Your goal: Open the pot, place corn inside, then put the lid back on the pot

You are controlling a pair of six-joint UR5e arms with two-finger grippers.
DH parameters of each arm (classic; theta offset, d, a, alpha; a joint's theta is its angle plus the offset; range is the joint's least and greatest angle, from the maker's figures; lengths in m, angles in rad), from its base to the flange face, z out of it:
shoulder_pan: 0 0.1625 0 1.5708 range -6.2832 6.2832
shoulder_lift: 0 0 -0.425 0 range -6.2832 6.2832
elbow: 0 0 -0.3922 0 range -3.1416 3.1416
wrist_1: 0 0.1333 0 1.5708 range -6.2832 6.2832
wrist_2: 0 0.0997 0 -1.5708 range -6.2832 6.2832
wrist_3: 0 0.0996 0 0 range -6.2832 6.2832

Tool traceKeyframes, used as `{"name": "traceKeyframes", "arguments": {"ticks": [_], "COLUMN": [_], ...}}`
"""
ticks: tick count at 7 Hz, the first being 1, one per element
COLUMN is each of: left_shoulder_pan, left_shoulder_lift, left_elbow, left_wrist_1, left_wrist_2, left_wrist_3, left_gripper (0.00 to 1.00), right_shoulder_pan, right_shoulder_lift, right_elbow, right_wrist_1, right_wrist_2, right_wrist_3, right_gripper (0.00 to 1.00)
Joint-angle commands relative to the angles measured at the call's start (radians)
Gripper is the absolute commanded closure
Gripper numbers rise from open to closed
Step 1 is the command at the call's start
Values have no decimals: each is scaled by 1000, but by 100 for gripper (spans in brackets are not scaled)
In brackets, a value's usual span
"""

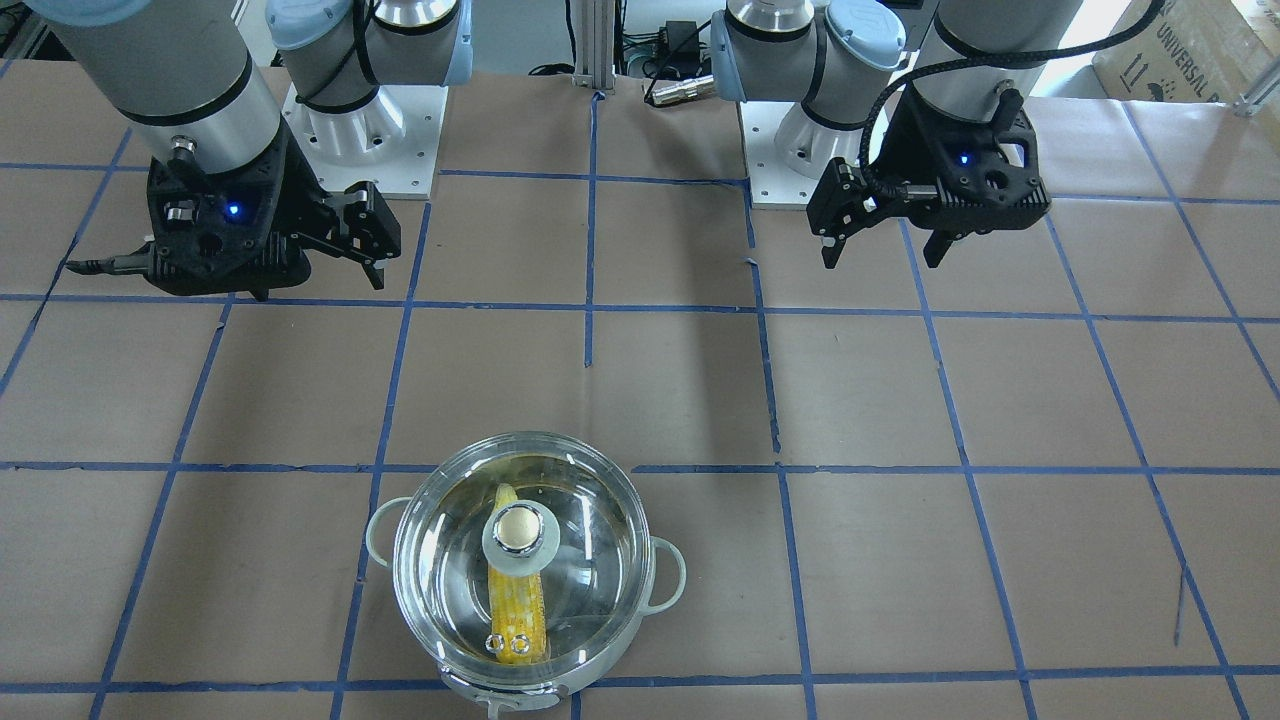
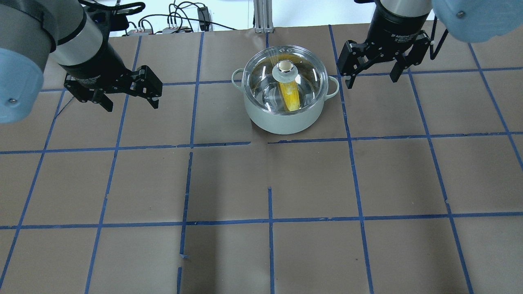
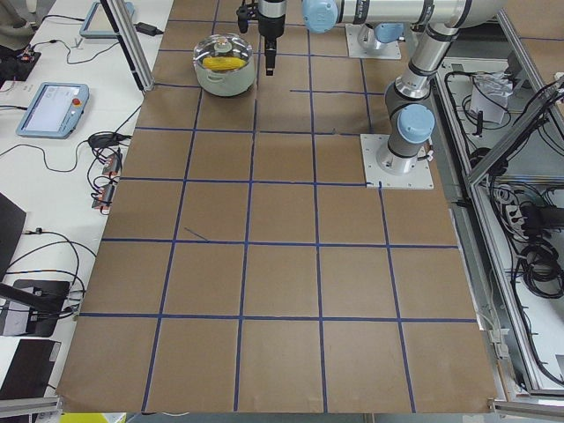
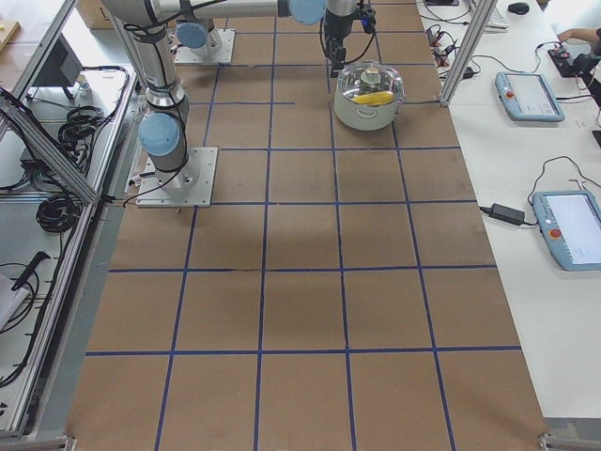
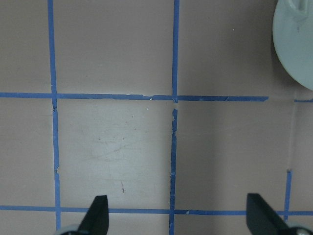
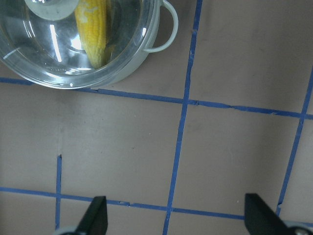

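The steel pot (image 2: 282, 122) stands at the far middle of the table, also in the front view (image 1: 668, 575). The glass lid (image 2: 310, 77) with its pale knob (image 1: 518, 527) sits on the pot. The yellow corn (image 2: 291, 98) lies inside under the lid, also in the right wrist view (image 6: 93, 29). My right gripper (image 2: 372, 83) is open and empty, beside the pot's right handle and apart from it. My left gripper (image 2: 132, 107) is open and empty, well left of the pot. The left wrist view shows only the pot's edge (image 5: 296, 49).
Brown paper with blue tape grid lines (image 2: 269, 220) covers the table. The two arm bases (image 1: 360, 130) stand at the robot's side of the table. Tablets and cables (image 4: 521, 89) lie on the white benches past the table's far edge.
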State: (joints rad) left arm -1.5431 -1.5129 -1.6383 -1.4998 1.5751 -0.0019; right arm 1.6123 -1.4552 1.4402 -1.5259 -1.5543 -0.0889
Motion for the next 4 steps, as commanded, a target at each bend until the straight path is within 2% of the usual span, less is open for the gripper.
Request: {"name": "traceKeyframes", "arguments": {"ticks": [1, 4], "left_shoulder_pan": [0, 0], "left_shoulder_lift": [3, -3], "left_elbow": [6, 5], "left_wrist_1": [-2, -2], "left_wrist_2": [-1, -1], "left_wrist_3": [-1, -1], "left_gripper": [0, 0], "right_shoulder_pan": [-5, -17], "right_shoulder_lift": [-1, -2], "right_elbow": [12, 14], "right_wrist_1": [-83, -34], "right_wrist_2": [-10, -1], "right_wrist_3": [3, -3], "right_gripper": [0, 0]}}
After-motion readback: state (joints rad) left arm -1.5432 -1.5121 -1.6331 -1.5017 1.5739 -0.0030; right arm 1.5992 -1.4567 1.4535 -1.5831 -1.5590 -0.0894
